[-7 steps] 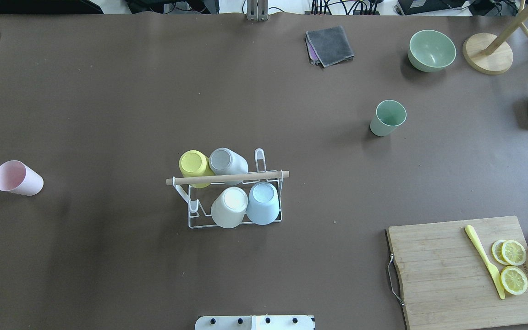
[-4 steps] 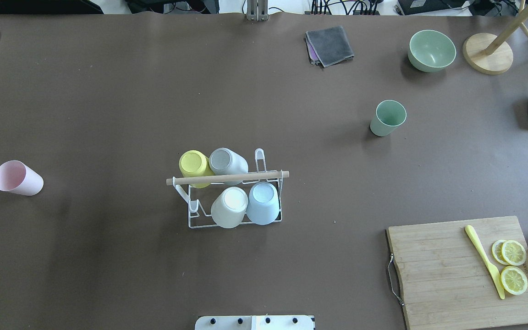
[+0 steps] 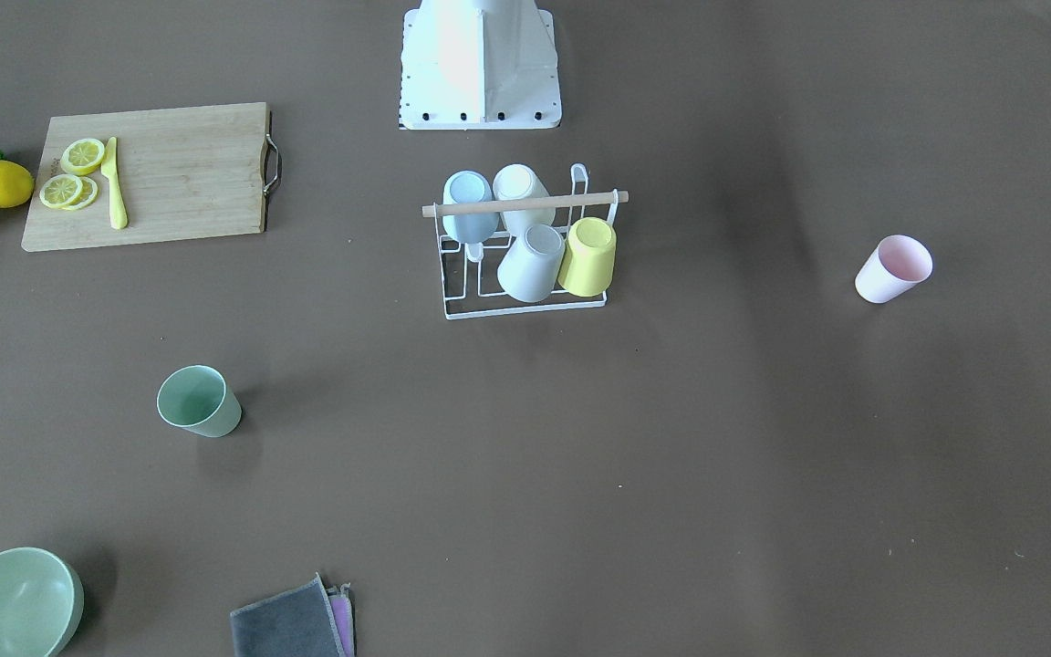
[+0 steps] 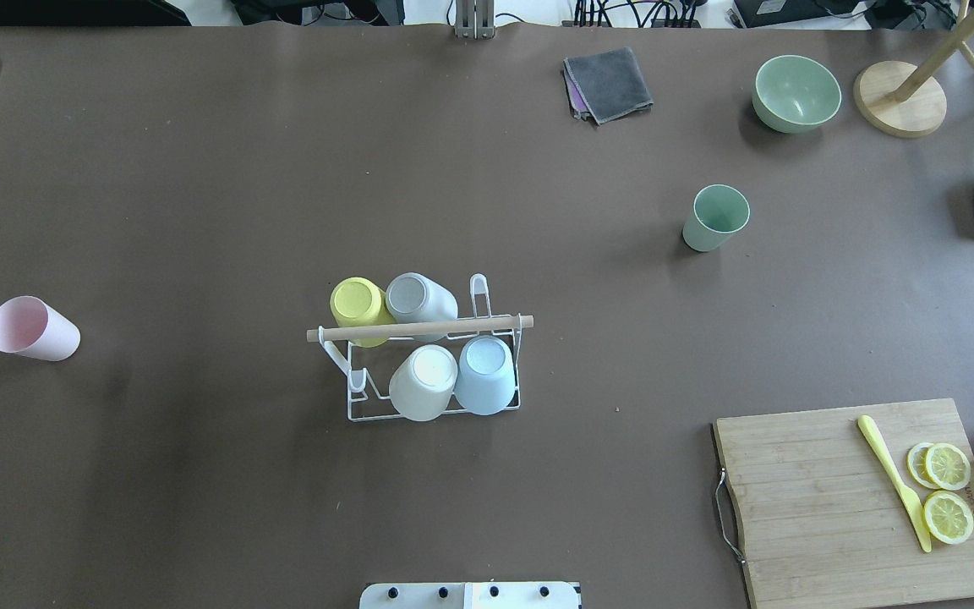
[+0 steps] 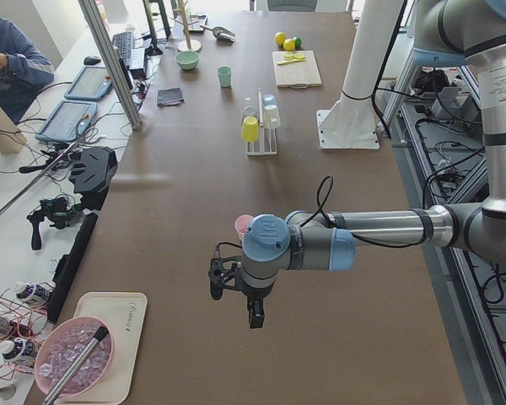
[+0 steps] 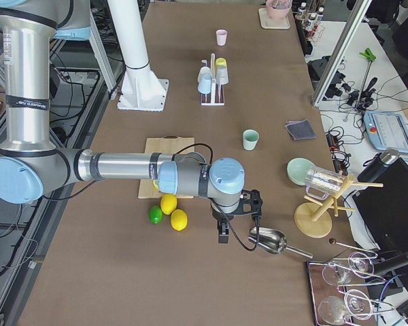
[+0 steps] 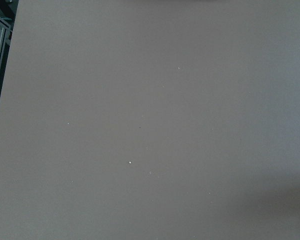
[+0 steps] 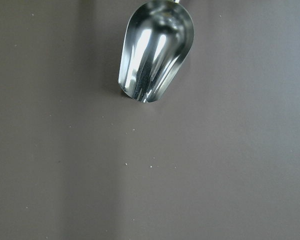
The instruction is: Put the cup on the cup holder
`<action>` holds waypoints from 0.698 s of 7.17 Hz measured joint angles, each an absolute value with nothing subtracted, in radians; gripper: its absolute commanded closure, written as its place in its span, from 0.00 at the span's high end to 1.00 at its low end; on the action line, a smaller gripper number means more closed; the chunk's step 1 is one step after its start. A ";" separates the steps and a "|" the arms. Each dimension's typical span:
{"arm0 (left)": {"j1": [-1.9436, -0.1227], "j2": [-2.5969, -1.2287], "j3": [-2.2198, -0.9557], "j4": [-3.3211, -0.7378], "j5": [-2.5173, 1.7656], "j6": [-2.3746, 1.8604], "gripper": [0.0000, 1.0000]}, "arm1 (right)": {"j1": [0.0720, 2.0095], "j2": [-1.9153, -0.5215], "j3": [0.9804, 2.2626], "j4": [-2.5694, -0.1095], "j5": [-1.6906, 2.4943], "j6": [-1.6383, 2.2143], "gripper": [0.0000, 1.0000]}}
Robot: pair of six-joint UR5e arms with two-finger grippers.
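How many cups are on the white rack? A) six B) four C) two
B: the cup holder carries four bottom-up cups, a yellow cup, a grey cup, a white cup and a blue cup.

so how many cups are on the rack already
4 on the cup holder: yellow cup and grey cup in the far row, white cup and blue cup nearer the robot. None seems hidden.
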State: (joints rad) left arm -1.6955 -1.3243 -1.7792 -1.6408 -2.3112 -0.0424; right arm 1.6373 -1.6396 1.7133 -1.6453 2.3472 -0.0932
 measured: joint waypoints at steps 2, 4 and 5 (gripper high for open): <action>-1.621 -1.379 -1.776 -1.572 -2.302 -0.042 0.98 | 1.597 -1.619 1.746 -1.643 2.345 -0.090 1.00; -1.538 -1.496 -1.743 -1.453 -2.258 -0.043 0.98 | 1.531 -1.563 1.755 -1.641 2.348 -0.040 1.00; -1.496 -1.547 -1.725 -1.418 -2.236 -0.043 0.98 | 1.486 -1.518 1.758 -1.641 2.348 -0.002 1.00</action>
